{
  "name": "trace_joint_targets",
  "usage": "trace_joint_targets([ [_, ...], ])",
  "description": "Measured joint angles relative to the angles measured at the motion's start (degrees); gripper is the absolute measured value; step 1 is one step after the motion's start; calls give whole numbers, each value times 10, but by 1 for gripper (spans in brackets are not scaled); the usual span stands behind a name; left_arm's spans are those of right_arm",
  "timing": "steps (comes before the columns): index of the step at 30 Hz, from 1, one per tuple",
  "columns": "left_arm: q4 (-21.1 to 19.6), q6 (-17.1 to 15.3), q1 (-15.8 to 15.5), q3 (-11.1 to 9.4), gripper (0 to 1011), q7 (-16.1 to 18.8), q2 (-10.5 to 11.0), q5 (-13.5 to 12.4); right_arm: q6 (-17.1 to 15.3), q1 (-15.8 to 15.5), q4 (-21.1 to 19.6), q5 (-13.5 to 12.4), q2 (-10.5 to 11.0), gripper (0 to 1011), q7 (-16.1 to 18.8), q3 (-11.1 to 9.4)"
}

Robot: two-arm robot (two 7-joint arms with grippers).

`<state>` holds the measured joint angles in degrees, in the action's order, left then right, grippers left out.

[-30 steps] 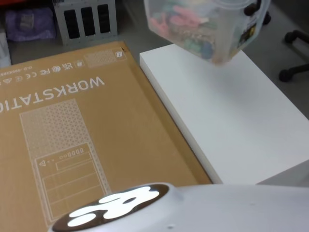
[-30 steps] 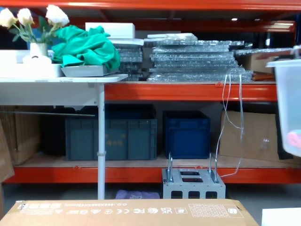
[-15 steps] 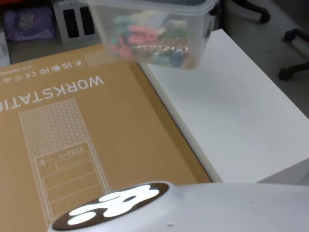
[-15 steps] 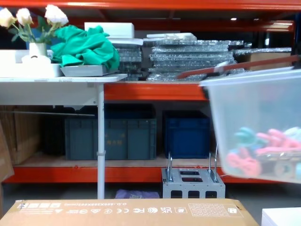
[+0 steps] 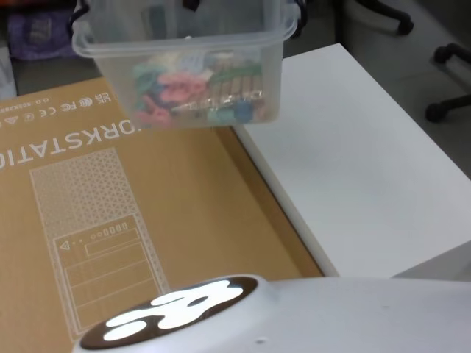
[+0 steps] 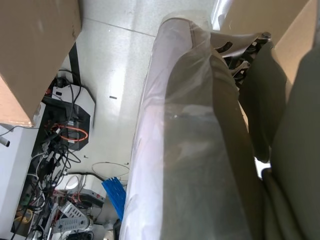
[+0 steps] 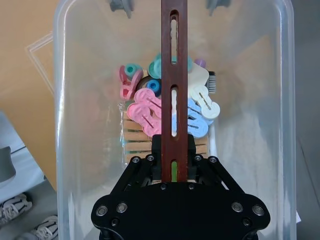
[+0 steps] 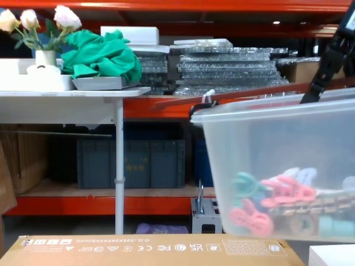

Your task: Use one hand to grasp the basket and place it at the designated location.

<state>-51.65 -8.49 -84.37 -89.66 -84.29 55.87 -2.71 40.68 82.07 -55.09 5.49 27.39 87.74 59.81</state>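
Hanging clear of the surfaces below, the basket (image 5: 176, 45) is suspended by its long red-brown slotted handle (image 7: 174, 75), which spans the open top from rim to rim. The right gripper (image 7: 174, 150) grips this bar near the middle of its length, its black fingers closed tight against both sides of it. Seen from the head camera, the translucent tub sits over the far end of the cardboard box (image 5: 110, 220) and overlaps the far corner of the white table (image 5: 353, 169) just beside the box. In the chest view the basket (image 8: 266, 138) occupies the right half of the scene, tilted slightly, with its rim lower on the left; the dark arm of the right gripper descends to the handle from the upper right corner. Coloured clothes pegs (image 7: 150, 107) in pink, blue, teal and cream lie heaped on the tub's floor, above a row of wooden ones.
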Motion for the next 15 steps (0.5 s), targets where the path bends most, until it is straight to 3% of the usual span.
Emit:
trace_joint_targets([
  [6, 0, 0, 0, 0, 0, 0, 0, 0, 30, -2, -1, -23, -18, 239, 14, 17],
  [15, 0, 0, 0, 0, 0, 0, 0, 0, 48, -6, -23, -46, -33, 239, 23, 34],
])
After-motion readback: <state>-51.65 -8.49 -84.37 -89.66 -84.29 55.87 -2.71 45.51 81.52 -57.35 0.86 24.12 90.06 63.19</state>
